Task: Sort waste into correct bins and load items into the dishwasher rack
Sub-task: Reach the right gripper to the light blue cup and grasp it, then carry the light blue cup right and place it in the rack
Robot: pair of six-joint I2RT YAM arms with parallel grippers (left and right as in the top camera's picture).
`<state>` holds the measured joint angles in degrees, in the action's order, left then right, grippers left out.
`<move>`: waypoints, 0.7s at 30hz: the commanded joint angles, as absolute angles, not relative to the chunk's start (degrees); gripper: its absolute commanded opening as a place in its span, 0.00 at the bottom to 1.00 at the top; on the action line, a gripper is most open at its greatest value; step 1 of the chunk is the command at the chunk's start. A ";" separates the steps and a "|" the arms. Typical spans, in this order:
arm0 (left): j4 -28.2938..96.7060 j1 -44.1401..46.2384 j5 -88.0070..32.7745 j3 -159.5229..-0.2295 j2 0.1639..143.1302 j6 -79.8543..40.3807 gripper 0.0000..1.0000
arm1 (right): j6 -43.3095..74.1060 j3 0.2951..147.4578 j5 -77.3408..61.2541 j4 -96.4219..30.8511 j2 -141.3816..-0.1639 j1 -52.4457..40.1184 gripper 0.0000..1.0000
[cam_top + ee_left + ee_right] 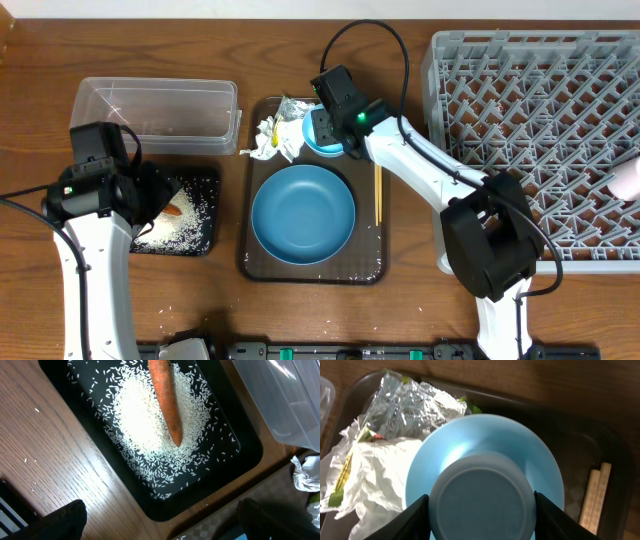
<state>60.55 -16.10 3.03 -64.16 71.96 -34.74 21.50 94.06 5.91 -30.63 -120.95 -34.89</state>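
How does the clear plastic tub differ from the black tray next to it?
The clear tub is see-through and deep; the black tray is opaque and shallow. The clear tub looks empty, while the black tray holds white rice and a carrot piece. The clear tub is also the larger of the two. Both are rectangular and stand on the table, left of the brown tray.

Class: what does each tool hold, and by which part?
Left tool: nothing. Right tool brackets a blue cup by its sides; grip cannot be told.
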 commanded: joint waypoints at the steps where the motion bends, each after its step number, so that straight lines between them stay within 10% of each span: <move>1: 60.82 -16.43 3.90 -64.93 72.25 -35.24 0.98 | 21.26 98.41 5.78 -32.69 -117.03 -34.22 0.51; 21: 60.82 -16.43 3.90 -64.93 72.25 -35.24 0.98 | 16.60 110.98 8.56 -57.78 -93.23 8.62 0.46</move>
